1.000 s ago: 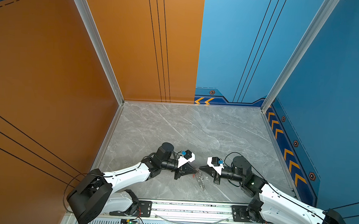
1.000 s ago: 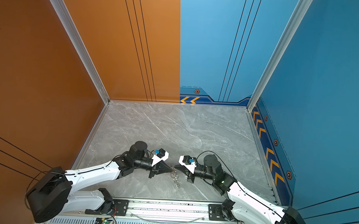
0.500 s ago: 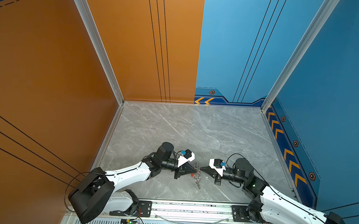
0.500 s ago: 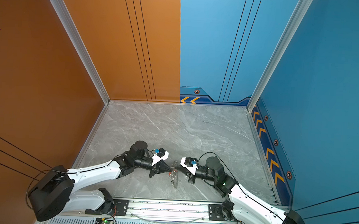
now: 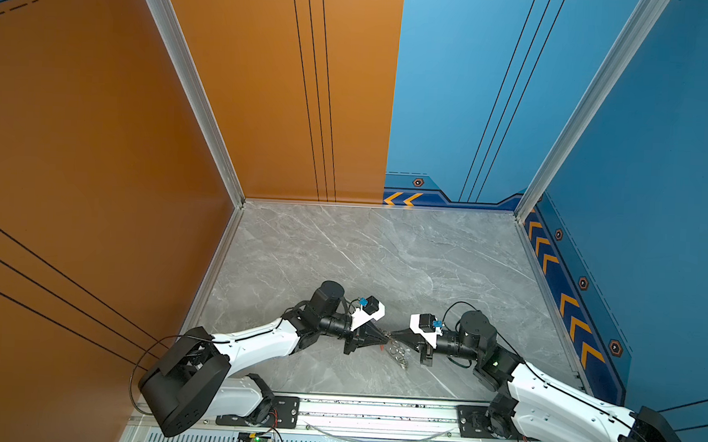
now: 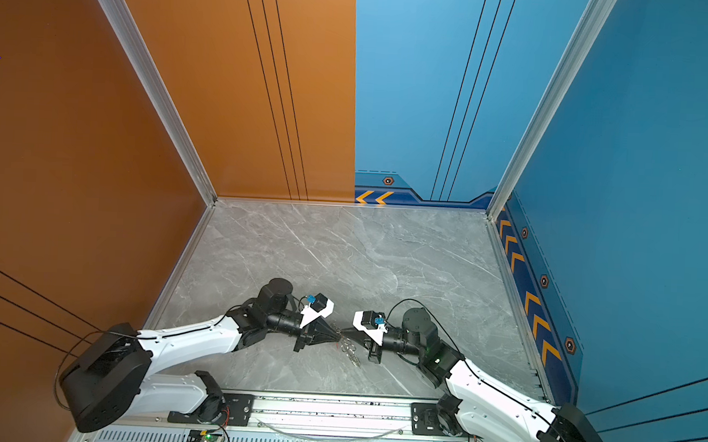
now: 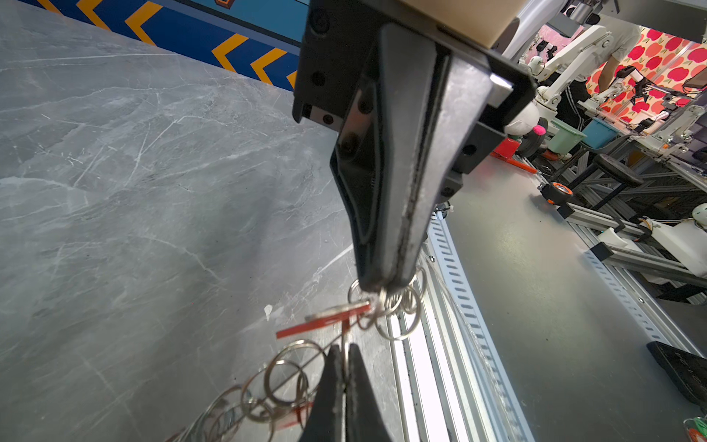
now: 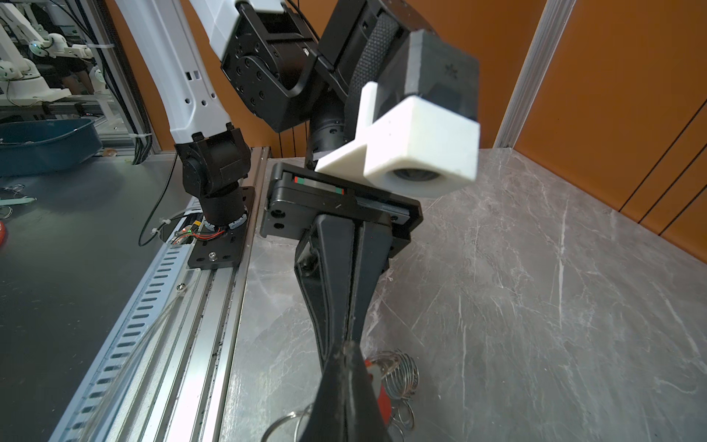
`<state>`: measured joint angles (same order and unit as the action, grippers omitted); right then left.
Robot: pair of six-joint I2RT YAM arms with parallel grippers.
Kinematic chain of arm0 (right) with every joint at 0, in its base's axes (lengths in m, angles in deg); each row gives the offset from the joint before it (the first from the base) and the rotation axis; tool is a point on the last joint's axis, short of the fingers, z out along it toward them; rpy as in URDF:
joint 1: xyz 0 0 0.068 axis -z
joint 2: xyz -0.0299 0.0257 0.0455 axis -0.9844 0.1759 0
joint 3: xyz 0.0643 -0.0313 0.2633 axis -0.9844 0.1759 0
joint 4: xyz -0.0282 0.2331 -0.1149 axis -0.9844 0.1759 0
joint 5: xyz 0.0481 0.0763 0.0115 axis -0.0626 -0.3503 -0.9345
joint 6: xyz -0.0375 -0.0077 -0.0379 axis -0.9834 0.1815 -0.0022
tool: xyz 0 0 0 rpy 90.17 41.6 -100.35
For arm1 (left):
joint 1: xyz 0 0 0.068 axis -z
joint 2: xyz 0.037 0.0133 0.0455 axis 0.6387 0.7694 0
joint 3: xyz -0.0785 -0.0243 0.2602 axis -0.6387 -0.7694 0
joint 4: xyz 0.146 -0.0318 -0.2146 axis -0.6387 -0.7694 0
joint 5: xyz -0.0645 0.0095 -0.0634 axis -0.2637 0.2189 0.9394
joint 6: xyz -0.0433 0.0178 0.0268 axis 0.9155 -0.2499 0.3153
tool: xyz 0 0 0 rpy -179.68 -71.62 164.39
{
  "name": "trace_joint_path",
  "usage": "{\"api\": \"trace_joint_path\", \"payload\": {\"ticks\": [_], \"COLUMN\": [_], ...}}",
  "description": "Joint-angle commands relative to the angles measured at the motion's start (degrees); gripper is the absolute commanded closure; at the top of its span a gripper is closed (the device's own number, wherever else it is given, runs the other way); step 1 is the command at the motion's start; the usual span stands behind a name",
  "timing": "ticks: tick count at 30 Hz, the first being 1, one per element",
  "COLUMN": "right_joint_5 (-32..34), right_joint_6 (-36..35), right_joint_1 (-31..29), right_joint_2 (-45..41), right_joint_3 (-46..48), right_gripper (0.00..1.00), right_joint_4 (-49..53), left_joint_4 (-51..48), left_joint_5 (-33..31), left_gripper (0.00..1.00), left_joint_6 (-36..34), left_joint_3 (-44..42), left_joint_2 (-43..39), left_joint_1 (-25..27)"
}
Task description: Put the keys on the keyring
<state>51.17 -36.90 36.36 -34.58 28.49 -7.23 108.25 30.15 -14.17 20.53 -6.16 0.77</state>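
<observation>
The keyring [image 5: 399, 355] [image 6: 351, 353] shows as a chain of silver split rings hanging between my two grippers, low over the grey table in both top views. My left gripper [image 7: 345, 354] [image 5: 385, 338] is shut on a thin ring seen edge-on. My right gripper [image 8: 346, 354] [image 7: 382, 285] is shut too, its tip buried in a cluster of rings [image 7: 399, 306]. The two tips almost touch. One of the keys, with its red tag [image 7: 321, 323] [image 8: 378, 384], lies crosswise between the tips. A second red tag [image 7: 294, 415] shows lower among the rings [image 7: 287, 377].
The marble table [image 5: 362, 264] is walled by orange panels [image 5: 99, 134] on the left and blue panels [image 5: 658, 184] at the back and right. An aluminium rail [image 5: 375, 412] with both arm bases runs along the front edge, just below the grippers.
My right gripper has barely moved, and the two tips still almost touch over the hanging rings. The left arm has barely shifted.
</observation>
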Motion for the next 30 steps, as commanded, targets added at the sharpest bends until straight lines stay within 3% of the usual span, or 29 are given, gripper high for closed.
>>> {"api": "trace_joint_path", "payload": {"ticks": [1, 16, 30], "right_joint_5": [-0.9, 7.2, 16.5], "right_joint_6": [0.0, 0.8, 6.8], "right_joint_1": [-0.5, -0.7, -1.7], "right_joint_2": [0.7, 1.8, 2.0], "right_joint_3": [-1.1, -2.0, -4.8], "right_gripper": [1.00, 1.00, 1.00], "right_joint_4": [-0.5, 3.0, 9.9], "left_joint_4": [1.2, 1.1, 1.1], "left_joint_5": [1.8, 1.6, -2.6], "left_gripper": [1.00, 1.00, 1.00], "left_joint_6": [0.4, -0.5, -3.8], "left_joint_3": [0.9, 0.7, -1.1], "left_joint_2": [0.0, -0.3, -3.1], "left_joint_1": [0.3, 0.4, 1.3]}}
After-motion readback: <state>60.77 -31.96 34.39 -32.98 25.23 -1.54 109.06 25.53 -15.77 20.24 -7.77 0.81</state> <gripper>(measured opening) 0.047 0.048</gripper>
